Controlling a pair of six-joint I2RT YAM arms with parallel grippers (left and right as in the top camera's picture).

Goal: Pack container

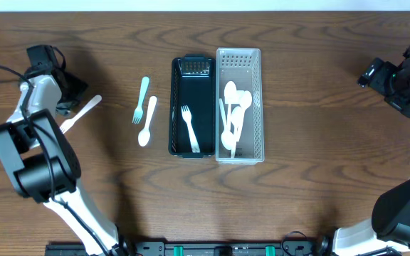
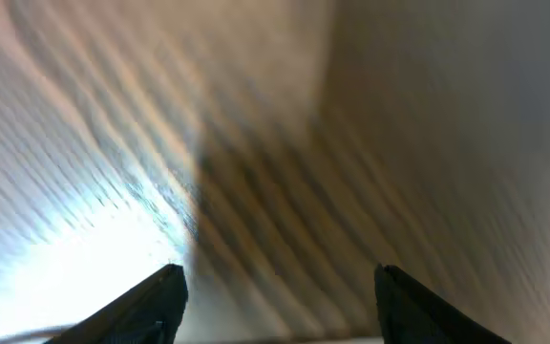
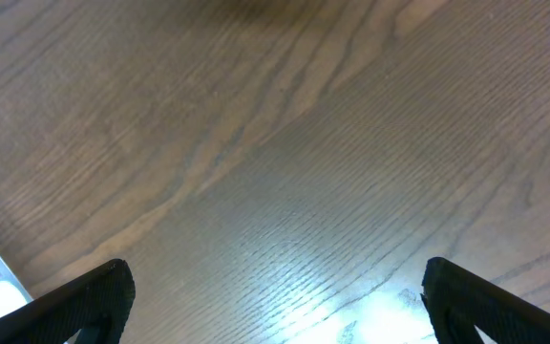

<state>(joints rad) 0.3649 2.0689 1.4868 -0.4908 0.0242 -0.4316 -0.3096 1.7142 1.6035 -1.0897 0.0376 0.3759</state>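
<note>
A black tray (image 1: 203,99) holding a white fork (image 1: 190,130) sat mid-table, touching a clear basket (image 1: 252,84) of white spoons (image 1: 233,114). A teal fork (image 1: 142,99) and a white spoon (image 1: 146,124) lay nearby on the left arm's side. The left gripper (image 2: 277,282) and right gripper (image 3: 280,296) both had fingers spread apart, the left over a white utensil and the right over bare wood.

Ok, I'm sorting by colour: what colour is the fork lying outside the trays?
Pale mint green; the fork shows best in the overhead view.

Fork (image 1: 190,129) in left tray (image 1: 173,107); spoons (image 1: 233,114) in right tray (image 1: 258,85) alongside; loose fork (image 1: 141,99) and loose spoon (image 1: 147,122) farther left
</note>
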